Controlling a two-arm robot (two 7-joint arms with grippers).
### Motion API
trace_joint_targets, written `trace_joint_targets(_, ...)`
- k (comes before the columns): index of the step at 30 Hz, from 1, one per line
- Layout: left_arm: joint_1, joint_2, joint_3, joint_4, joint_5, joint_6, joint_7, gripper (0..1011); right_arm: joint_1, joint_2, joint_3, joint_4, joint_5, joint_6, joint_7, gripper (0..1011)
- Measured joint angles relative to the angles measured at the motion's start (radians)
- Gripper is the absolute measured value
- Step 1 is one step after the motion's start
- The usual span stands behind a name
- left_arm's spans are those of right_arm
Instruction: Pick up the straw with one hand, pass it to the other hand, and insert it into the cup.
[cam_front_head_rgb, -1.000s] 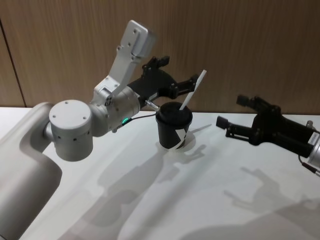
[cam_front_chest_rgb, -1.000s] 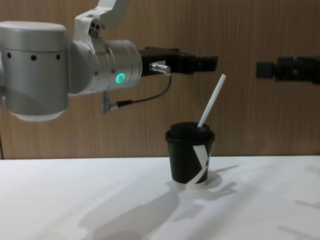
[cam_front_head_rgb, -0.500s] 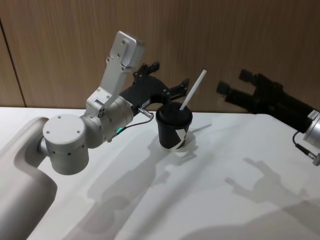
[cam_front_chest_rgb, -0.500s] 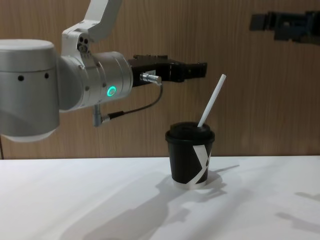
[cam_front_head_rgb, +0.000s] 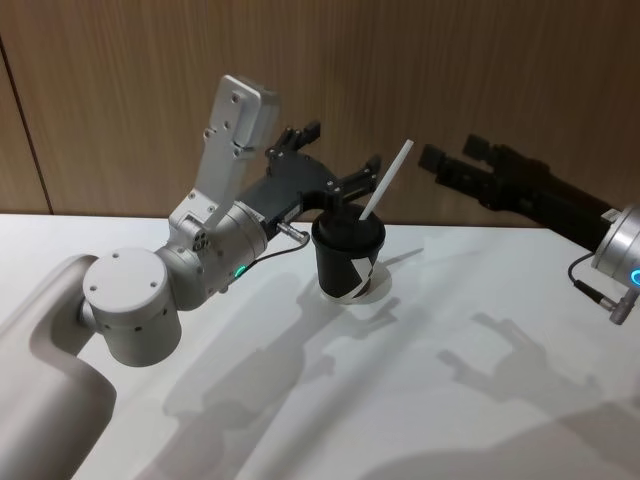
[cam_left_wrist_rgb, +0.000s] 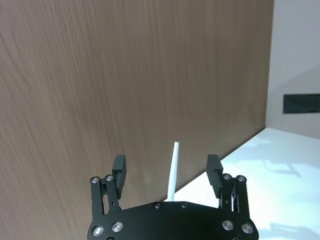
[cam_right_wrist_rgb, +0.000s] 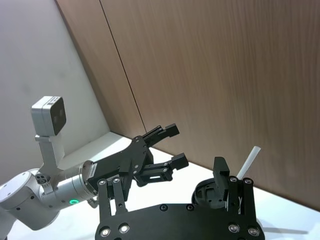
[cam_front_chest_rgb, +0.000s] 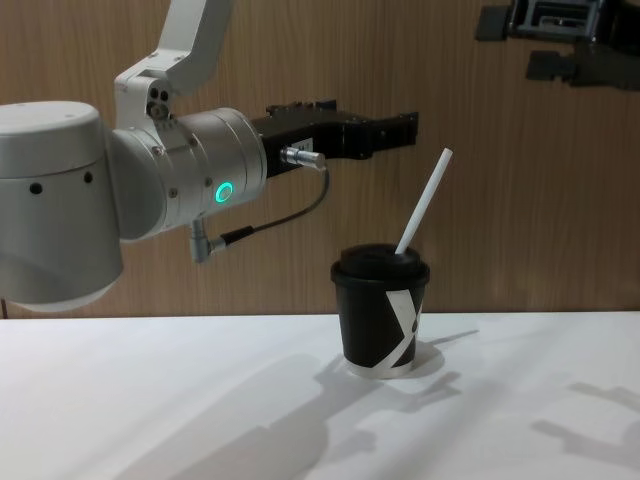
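Left fingers (cam_front_head_rgb: 333, 162) spread wide, holding nothing; they hang just left of and above the cup (cam_front_head_rgb: 348, 257), with the straw's top between them in the left wrist view. Right fingers (cam_front_head_rgb: 460, 168) also apart, empty, raised high to the right of the cup, well apart from it.

Straw (cam_front_head_rgb: 385, 181): lower end down through the lid, upper end leaning up and to the right. Free of both my grips.

Cup upright on the counter (cam_front_head_rgb: 430, 390), white X mark facing me.

Step, by my reading: insertion looks done; what remains is backing off. Next move calls for drawing the left fingers back from the straw without brushing its tip, since a knock could tip the cup or lever the straw out.

Room: wood wall close behind the cup, so little space rearward. Counter wide and bare on both sides and in front. Best retreat for the left arm looks like up and leftward.
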Motion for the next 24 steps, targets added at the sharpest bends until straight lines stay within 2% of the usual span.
trace_joint_targets(5,0.013,-0.003,-0.006,-0.01,-0.001,-0.021,-0.005,1003,0.002,-0.005,-0.011,-0.007,0.007,0.02,-0.017,1001)
trace_joint_targets(11,0.029,-0.004,-0.013,-0.025,-0.001,-0.032,-0.005,1003,0.006,-0.006,-0.026,-0.011,0.003,0.013,-0.024,1001)
trace_joint_targets(20,0.052,-0.003,-0.027,-0.051,0.002,-0.032,0.002,1003,0.017,-0.004,-0.058,-0.011,-0.041,-0.062,-0.025,1001)
trace_joint_targets(24,0.058,-0.002,-0.033,-0.06,0.003,-0.025,0.005,1003,0.024,-0.004,-0.074,-0.006,-0.074,-0.117,-0.026,1001)
